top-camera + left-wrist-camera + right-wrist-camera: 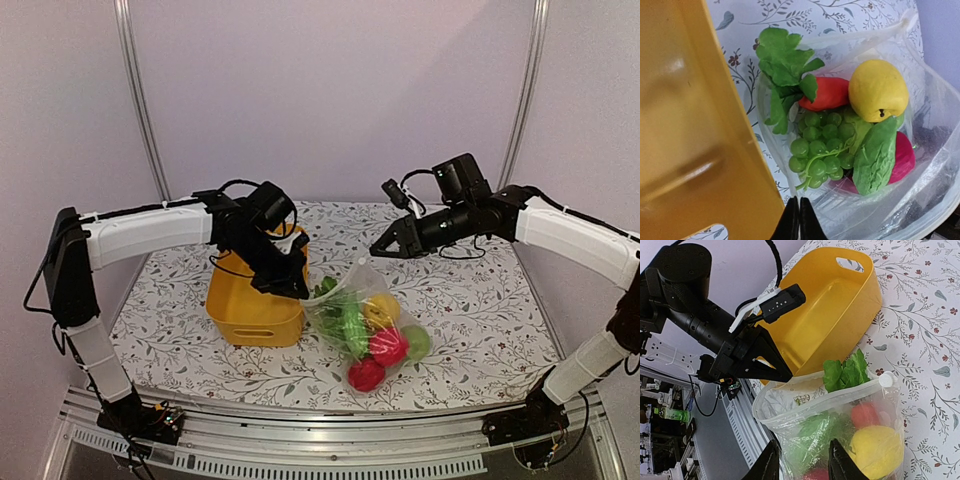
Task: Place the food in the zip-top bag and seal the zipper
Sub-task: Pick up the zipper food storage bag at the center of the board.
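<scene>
The zip-top bag (365, 320) lies on the table with its mouth open, right of the yellow tub. The food is inside it: lettuce (782, 65), carrot (827, 93), yellow lemon-like piece (877, 90), green bumpy cluster (822, 145) and red pieces (388, 347). The zipper (820, 399) runs along the raised rim to a white slider (886, 379). My left gripper (799, 220) is shut, its tips pinching the bag's rim at the corner beside the tub. My right gripper (802, 465) hangs open just above the bag's other side, holding nothing.
The yellow tub (250, 305) stands right against the bag's left side, under my left arm. The table carries a floral-print cloth (470, 300). A metal rail (300, 440) runs along the near edge.
</scene>
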`<act>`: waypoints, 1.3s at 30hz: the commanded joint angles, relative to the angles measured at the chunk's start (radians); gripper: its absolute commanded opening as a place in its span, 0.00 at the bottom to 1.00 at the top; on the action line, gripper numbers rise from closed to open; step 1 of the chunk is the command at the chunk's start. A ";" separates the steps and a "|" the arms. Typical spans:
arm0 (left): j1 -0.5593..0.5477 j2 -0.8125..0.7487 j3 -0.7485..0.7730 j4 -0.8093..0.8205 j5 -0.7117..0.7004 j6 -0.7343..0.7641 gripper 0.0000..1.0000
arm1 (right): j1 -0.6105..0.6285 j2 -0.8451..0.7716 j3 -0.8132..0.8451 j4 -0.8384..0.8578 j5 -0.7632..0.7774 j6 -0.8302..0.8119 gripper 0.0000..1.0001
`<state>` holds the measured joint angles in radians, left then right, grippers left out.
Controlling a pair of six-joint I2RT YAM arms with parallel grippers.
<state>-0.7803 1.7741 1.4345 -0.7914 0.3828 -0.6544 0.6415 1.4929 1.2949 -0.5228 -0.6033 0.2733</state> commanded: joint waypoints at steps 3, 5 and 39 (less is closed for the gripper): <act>0.013 0.023 0.095 -0.035 0.072 0.033 0.00 | 0.004 -0.039 -0.039 0.002 0.021 -0.001 0.33; 0.012 0.030 0.144 -0.046 0.071 0.048 0.00 | 0.004 -0.044 -0.039 -0.002 0.027 -0.005 0.33; -0.103 -0.131 0.178 0.127 -0.129 0.313 0.00 | 0.011 0.071 0.248 -0.393 0.172 -0.104 0.48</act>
<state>-0.8734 1.6848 1.6432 -0.7338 0.2794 -0.3481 0.6418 1.5177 1.4742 -0.8204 -0.4530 0.1749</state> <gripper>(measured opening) 0.004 0.479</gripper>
